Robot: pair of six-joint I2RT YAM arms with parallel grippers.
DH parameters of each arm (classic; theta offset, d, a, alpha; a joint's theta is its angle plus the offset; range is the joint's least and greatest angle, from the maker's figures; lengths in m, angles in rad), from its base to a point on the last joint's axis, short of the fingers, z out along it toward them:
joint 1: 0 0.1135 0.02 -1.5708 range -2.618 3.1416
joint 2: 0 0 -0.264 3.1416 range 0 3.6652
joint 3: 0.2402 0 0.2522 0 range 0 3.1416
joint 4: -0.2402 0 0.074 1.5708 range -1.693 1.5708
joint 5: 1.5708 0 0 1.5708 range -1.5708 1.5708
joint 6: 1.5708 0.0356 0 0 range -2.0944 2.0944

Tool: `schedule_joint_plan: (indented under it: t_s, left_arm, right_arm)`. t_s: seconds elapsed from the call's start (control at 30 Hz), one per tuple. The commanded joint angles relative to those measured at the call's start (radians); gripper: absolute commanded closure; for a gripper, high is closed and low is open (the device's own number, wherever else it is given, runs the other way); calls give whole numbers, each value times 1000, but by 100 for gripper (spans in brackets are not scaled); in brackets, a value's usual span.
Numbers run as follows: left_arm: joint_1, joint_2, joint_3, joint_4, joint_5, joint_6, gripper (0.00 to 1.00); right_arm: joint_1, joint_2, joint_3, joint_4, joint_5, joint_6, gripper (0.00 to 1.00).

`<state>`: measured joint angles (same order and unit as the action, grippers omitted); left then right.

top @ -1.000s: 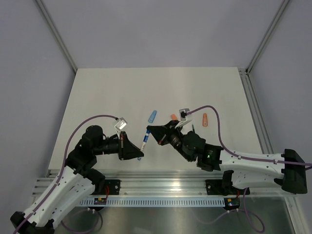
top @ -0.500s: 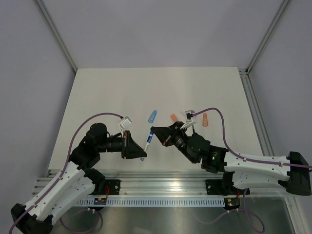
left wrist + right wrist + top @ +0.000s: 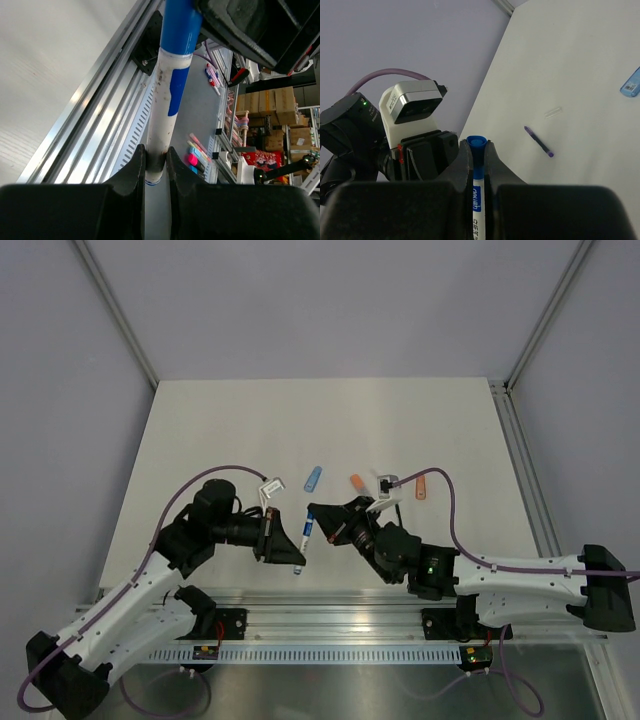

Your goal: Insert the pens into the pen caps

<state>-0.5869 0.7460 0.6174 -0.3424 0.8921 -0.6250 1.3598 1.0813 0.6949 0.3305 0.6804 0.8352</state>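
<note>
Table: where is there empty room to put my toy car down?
The far half of the table, up to the back wall, is bare; so is the left strip beside the left arm. The near middle is crowded: the left gripper and right gripper share a pen, with a blue cap and two orange caps just behind them.

We see the pen (image 3: pixel 161 115) as a white barrel with a blue patch, a blue end and dark smudges on the white. We read the left gripper (image 3: pixel 155 152) and right gripper (image 3: pixel 477 146) as black. On the off-white table (image 3: pixel 220 430) we have a light blue cap (image 3: pixel 313 478), an orange cap (image 3: pixel 357 481), a second orange cap (image 3: pixel 421 486), a clear cap (image 3: pixel 552 112) and a dark purple thin pen (image 3: pixel 539 141). We see the cables (image 3: pixel 205 478) as purple and the walls (image 3: pixel 330 300) as pale lilac-grey.
</note>
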Motion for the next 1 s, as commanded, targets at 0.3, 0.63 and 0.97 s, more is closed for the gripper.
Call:
schedule_joint_plan:
  t_s: [0.3, 0.63, 0.97]
  left_arm:
    - [48, 95, 295, 345, -420, 21, 100]
    - [39, 49, 173, 486, -435, -42, 100]
    - [-186, -83, -125, 617, -394, -68, 100]
  right_arm:
    - [291, 26, -129, -189, -340, 153, 100]
    - [326, -17, -86, -269, -263, 107, 100]
    - [274, -67, 80, -314, -76, -45, 100]
